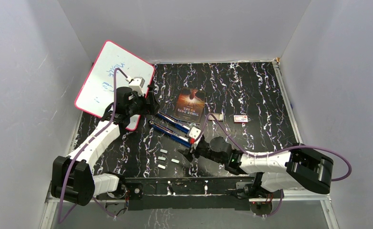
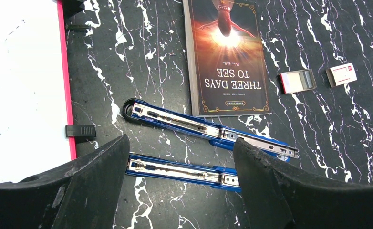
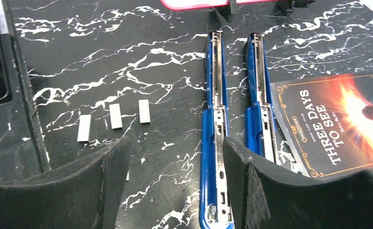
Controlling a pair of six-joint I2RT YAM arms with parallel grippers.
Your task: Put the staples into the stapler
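Staples (image 3: 116,116): thin flat silvery strips, loose on black marbled table (image 3: 103,62) near front edge, long axes parallel with stapler rails. Right pincer (image 3: 175,148) released, empty, nearer arm; strips lie just to its left. Stapler (image 3: 215,95) beyond: blue, opened, steel channels bare. Left pincer (image 2: 181,143) released, empty, above it.

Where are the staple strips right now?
Top view: the staples lie loose, centre-front, just left of the right gripper and below the two staplers.

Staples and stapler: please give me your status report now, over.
Left gripper open, empty. Right gripper open, empty. Staples lie loose, apart from both open staplers. Nothing in the way.
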